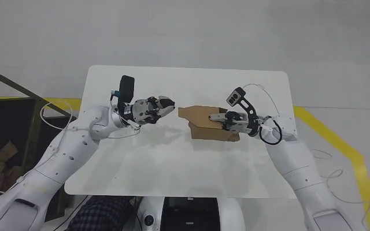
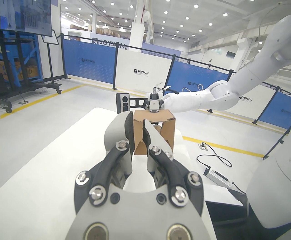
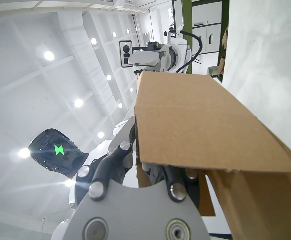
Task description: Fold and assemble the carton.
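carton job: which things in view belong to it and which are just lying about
Job: carton; right gripper, fingers shut on it; left gripper, apart from it.
Lying about: power adapter and cable on the floor; screen on a stand.

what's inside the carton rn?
The carton looks hollow, bare cardboard; one finger of the right gripper seems tucked under its top panel. The left gripper blocks part of the interior.

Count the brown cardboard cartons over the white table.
1: the brown cardboard carton hangs over the white table, its top held by the right gripper; the left gripper is apart. None seems hidden.
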You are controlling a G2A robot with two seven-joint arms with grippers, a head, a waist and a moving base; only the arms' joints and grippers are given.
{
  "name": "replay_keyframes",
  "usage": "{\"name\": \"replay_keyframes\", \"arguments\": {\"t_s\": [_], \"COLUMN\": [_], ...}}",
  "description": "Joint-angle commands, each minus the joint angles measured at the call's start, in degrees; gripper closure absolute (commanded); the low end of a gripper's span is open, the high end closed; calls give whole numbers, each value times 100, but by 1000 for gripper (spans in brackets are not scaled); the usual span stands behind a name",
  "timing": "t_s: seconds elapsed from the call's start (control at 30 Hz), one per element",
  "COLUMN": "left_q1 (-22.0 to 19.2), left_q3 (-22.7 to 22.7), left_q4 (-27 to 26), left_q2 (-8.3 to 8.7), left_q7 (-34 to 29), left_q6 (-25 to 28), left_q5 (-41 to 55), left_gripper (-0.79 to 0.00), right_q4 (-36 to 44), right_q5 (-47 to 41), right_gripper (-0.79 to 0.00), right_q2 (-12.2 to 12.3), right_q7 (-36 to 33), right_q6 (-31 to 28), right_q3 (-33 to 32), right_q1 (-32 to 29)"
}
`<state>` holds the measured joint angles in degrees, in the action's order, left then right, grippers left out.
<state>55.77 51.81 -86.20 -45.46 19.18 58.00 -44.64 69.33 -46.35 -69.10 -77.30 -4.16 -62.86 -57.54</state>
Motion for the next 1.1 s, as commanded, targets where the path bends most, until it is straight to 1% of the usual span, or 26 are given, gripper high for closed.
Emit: {"name": "replay_keyframes", "arguments": {"t_s": [0.0,0.23,0.33,0.5,0.7,0.93,1.07], "left_q1": [-44,-362,-450,-511,-555,-596,-651], "left_q3": [-11,-261,-390,-589,-738,-952,-1014], "left_q4": [-59,-111,-41,62,121,105,165], "left_q2": [-9,-101,-134,-184,-233,-289,-297], "left_q7": [-87,-635,-931,-1242,-1299,-1091,-1016], "left_q6": [0,0,0,0,0,0,0], "left_q5": [39,289,371,575,745,1015,995], "left_gripper": [-142,-160,-163,-163,-169,-172,-175], "right_q4": [6,-16,-21,-1,18,74,68], "right_q5": [46,151,72,-18,-80,-270,-303], "right_gripper": [0,0,0,0,0,0,0], "right_q2": [1,-12,-14,-14,-24,-39,-42], "right_q7": [-10,-33,-75,-138,-183,-298,-323], "right_q6": [27,97,73,71,88,131,138], "right_q3": [20,119,96,65,87,97,94], "right_q1": [-2,27,34,32,37,14,9]}}
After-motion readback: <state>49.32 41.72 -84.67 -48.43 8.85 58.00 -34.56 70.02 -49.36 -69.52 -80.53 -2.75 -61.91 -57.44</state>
